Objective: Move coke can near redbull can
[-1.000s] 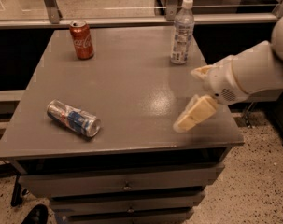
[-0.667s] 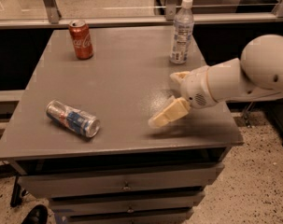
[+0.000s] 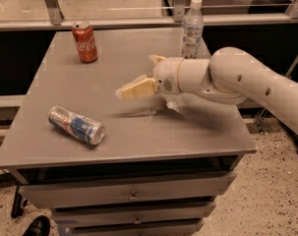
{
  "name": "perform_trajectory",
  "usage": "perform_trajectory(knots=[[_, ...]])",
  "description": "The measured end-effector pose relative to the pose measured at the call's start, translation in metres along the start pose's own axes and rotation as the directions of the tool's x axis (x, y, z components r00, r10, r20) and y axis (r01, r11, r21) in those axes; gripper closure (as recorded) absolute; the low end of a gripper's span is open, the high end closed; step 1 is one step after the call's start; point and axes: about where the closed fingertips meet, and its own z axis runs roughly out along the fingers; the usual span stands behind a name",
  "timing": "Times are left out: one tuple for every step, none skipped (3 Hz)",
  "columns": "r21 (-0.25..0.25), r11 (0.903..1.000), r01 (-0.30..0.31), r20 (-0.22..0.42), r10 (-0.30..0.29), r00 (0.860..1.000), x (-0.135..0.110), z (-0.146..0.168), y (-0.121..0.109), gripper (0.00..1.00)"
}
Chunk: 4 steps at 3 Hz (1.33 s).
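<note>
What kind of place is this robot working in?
Probably a lab or office workroom. The coke can and redbull can sit on a grey cabinet with drawers, there's a speckled floor, and glass panels stand behind. The gripper hovers over the middle of the top.

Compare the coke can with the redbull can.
The coke can is red; the redbull can is silver and blue. The coke can stands upright at the far left; the redbull can lies on its side near the front edge. Both are untouched: the gripper hovers open over the middle of the table.
</note>
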Motion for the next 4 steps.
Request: perform_trajectory(knots=[[0.0, 1.0, 0.0, 0.0, 0.0, 1.0, 0.0, 0.0, 0.0, 0.0], [-0.018, 0.9998, 0.011, 0.026, -0.011, 1.0, -0.002, 0.016, 0.0, 0.0], [-0.026, 0.9993, 0.028, 0.085, -0.026, 0.996, -0.011, 0.052, -0.006, 0.0], [-0.024, 0.9993, 0.031, 0.138, -0.027, 0.99, -0.024, 0.093, -0.017, 0.0]])
